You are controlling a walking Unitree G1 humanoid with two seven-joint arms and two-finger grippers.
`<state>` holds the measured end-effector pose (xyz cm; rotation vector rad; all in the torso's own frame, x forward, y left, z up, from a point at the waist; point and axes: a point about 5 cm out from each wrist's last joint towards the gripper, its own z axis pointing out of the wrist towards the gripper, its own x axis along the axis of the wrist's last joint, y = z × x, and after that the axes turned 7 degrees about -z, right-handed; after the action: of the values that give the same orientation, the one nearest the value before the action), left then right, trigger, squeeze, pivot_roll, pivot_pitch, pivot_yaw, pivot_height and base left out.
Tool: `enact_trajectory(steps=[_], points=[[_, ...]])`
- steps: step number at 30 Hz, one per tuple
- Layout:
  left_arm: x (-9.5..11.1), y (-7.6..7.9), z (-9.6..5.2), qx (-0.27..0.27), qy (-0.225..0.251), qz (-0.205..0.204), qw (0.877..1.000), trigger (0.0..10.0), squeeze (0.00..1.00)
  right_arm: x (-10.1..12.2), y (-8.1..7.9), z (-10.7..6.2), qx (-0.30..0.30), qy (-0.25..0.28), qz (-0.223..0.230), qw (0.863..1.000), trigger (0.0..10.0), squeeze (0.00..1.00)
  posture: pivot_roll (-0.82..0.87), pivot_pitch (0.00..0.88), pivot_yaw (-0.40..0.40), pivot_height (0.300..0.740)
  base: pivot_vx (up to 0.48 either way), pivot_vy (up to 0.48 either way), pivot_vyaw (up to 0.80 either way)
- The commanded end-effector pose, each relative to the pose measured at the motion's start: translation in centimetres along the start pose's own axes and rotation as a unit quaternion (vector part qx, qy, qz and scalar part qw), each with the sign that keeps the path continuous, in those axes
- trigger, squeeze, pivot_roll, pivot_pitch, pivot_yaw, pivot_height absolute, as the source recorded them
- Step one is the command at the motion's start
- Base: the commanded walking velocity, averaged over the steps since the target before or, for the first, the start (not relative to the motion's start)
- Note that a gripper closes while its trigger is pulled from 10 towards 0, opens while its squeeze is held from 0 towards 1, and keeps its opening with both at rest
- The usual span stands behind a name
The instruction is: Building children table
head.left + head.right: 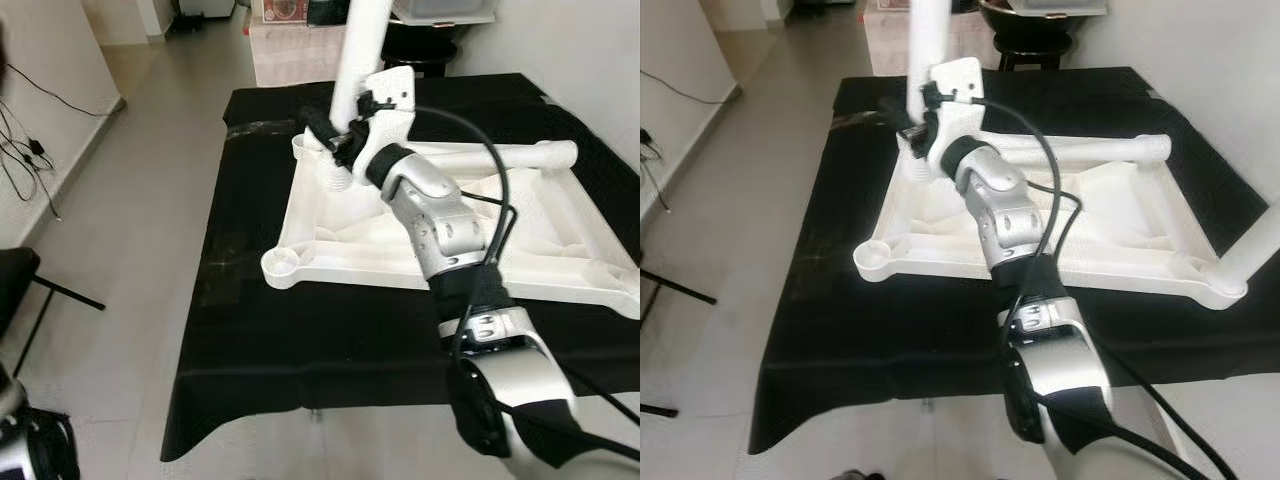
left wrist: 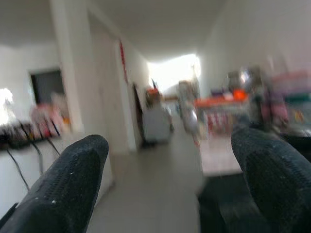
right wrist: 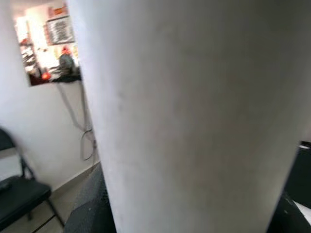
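The right tool (image 1: 340, 138) is up at the far left corner of the upturned white tabletop (image 1: 350, 235), its black fingers clamped on an upright white table leg (image 1: 362, 50). The leg rises straight out of the tool's grip and past the top of the head views, and its foot hangs free just below the fingers, not yet in the corner socket. From the right wrist, that same leg (image 3: 194, 116) sits hard against the lens, a broad pale column, with a dark finger pad (image 3: 92, 208) pressed to its side.

The tabletop lies underside up on the desk (image 1: 330, 340), which is draped in a black cloth. Toward the robot from the tool, another round corner socket (image 1: 283, 263) stands open. Off to the tool's right, a second white leg (image 1: 500, 157) lies flat along the far edge of the tabletop, well apart from the fingers. In the right eye view a third leg (image 1: 1255, 250) leans out of the near right corner.

The left tool (image 2: 170, 189) is away from the work, its two black fingers (image 2: 68, 189) spread wide with nothing between them, pointing down a blurred hallway. Pale floor tiles (image 1: 130, 230) stretch away to the left of the desk, and a black cable (image 1: 35, 150) trails by the wall.
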<state>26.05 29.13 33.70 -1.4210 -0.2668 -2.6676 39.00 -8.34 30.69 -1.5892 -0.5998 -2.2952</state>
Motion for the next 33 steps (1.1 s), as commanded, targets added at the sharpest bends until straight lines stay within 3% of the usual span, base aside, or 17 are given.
enact_trajectory(steps=[1,2,3,4,5,6,7,8,11,18,22,25,26,27,30,33], points=[[-0.1,0.3,-0.2,-0.001,-0.005,0.003,1.000,10.0,0.00,0.9,0.0,0.3,-0.003,0.018,-0.005,1.000,10.0,0.00,-0.02,0.080,0.040,0.740,0.000,0.000,0.00],[-1.7,1.0,-1.1,0.000,-0.031,-0.023,0.999,10.0,0.00,0.8,0.2,0.2,-0.011,0.017,-0.004,1.000,10.0,0.00,-0.02,0.083,0.043,0.740,0.000,0.000,0.00],[-1.7,1.0,-1.1,0.000,-0.031,-0.023,0.999,10.0,0.00,0.8,0.2,0.2,-0.011,0.017,-0.004,1.000,10.0,0.00,-0.02,0.083,0.043,0.740,0.000,0.000,0.00],[-3.7,2.0,-2.3,-0.003,-0.065,-0.041,0.997,10.0,0.00,0.6,0.5,0.1,-0.022,0.014,-0.005,1.000,10.0,0.00,-0.02,0.084,0.043,0.740,0.000,0.000,0.00],[-3.7,2.0,-2.3,-0.003,-0.065,-0.041,0.997,10.0,0.00,0.6,0.5,0.1,-0.022,0.014,-0.005,1.000,10.0,0.00,-0.02,0.084,0.043,0.740,0.000,0.000,0.00],[-5.6,3.2,-3.7,-0.004,-0.101,-0.057,0.993,10.0,0.00,0.4,0.8,0.0,-0.030,0.010,-0.005,0.999,10.0,0.00,-0.02,0.090,0.043,0.740,0.000,0.000,0.00],[-5.6,3.2,-3.7,-0.004,-0.101,-0.057,0.993,10.0,0.00,0.4,0.8,0.0,-0.030,0.010,-0.005,0.999,10.0,0.00,-0.02,0.090,0.043,0.740,0.000,0.000,0.00],[-7.1,4.4,-4.9,-0.010,-0.134,-0.071,0.988,10.0,0.00,0.2,0.9,-0.2,-0.036,0.006,-0.005,0.999,10.0,0.00,-0.02,0.092,0.045,0.740,0.000,0.480,0.00],[-8.5,5.5,-6.1,-0.009,-0.166,-0.081,0.983,10.0,0.00,-0.3,0.9,-0.5,-0.036,0.000,-0.008,0.999,10.0,0.00,-0.01,0.098,0.040,0.740,0.000,0.480,0.00],[-8.8,6.1,-6.9,-0.010,-0.165,-0.079,0.983,10.0,0.00,-0.7,0.6,-0.7,-0.031,-0.006,-0.010,0.999,10.0,0.00,-0.01,0.107,0.040,0.740,0.000,0.365,0.00],[-9.7,7.6,-8.2,-0.048,-0.193,-0.085,0.976,10.0,0.00,-0.9,0.4,-0.7,-0.025,-0.008,-0.011,1.000,10.0,0.00,-0.01,0.114,0.043,0.740,0.000,0.000,0.00],[-11.3,11.5,-12.1,-0.162,-0.263,-0.111,0.945,10.0,0.00,-1.1,-0.3,-0.8,-0.001,-0.012,-0.016,1.000,10.0,0.00,-0.01,0.125,0.047,0.740,0.000,0.000,0.00],[-11.3,11.5,-12.1,-0.162,-0.263,-0.111,0.945,10.0,0.00,-1.1,-0.3,-0.8,-0.001,-0.012,-0.016,1.000,10.0,0.00,-0.01,0.125,0.047,0.740,0.000,0.000,0.00],[-11.8,12.3,-13.6,-0.189,-0.283,-0.106,0.934,10.0,0.00,-1.2,-0.5,-0.9,0.006,-0.015,-0.020,1.000,10.0,0.00,-0.01,0.130,0.050,0.740,0.000,0.000,0.00],[-12.6,13.2,-16.3,-0.216,-0.313,-0.089,0.921,10.0,0.00,-1.6,-0.9,-1.2,0.015,-0.024,-0.027,0.999,10.0,0.00,-0.01,0.139,0.053,0.740,0.000,0.000,0.00],[-12.7,13.1,-17.1,-0.206,-0.319,-0.095,0.920,10.0,0.00,-1.7,-1.0,-1.4,0.017,-0.028,-0.027,0.999,10.0,0.00,-0.01,0.144,0.056,0.740,0.000,0.000,0.00]])
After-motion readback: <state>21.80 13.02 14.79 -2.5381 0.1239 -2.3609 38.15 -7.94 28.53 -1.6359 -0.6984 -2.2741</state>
